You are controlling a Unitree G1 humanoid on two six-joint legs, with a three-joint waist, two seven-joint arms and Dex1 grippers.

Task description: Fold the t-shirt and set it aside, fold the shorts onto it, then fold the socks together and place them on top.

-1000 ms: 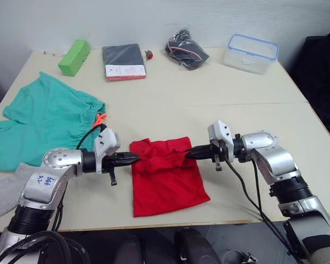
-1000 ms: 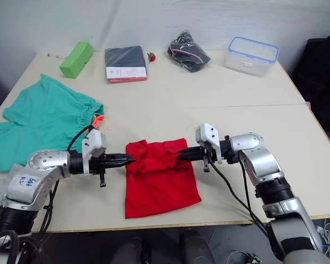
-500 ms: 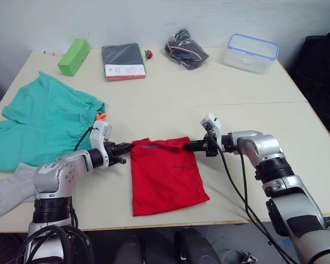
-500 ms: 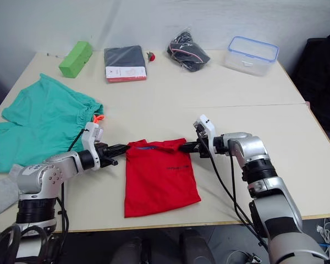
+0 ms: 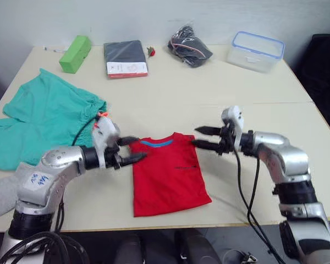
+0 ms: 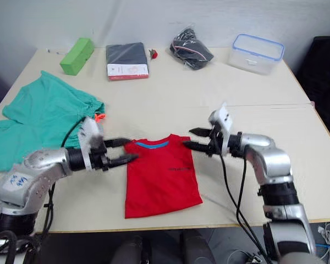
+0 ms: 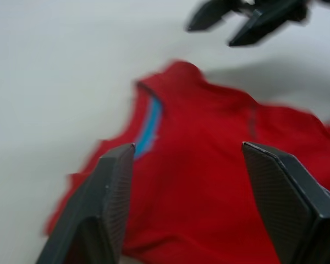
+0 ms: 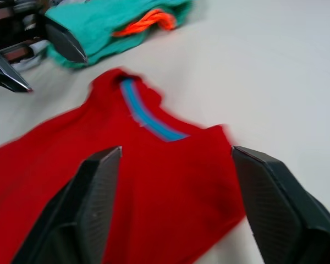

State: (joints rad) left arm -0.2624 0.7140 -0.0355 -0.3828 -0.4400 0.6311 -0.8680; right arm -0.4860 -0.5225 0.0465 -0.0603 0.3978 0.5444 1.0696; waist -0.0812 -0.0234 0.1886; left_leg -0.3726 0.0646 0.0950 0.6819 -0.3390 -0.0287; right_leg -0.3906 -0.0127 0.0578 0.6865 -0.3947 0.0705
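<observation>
Red t-shirt (image 5: 168,175): folded narrow, blue collar up, flat at lower centre | Teal shorts (image 5: 41,122): spread rumpled at left, orange drawstring showing | Grey sock (image 5: 1,193): lower left edge

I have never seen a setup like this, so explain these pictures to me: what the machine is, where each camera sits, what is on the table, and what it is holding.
This is a humanoid robot with two arms. Two pictures come from its head, looking down at a table; two come from cameras on its wrists. The left gripper and right gripper are both open and hold nothing, one on each side of the t-shirt, which lies flat. The shorts lie to the robot's left, with the socks at the near edge. At the far edge are a green block, a dark packaged garment, a black bundle and a clear container.
</observation>
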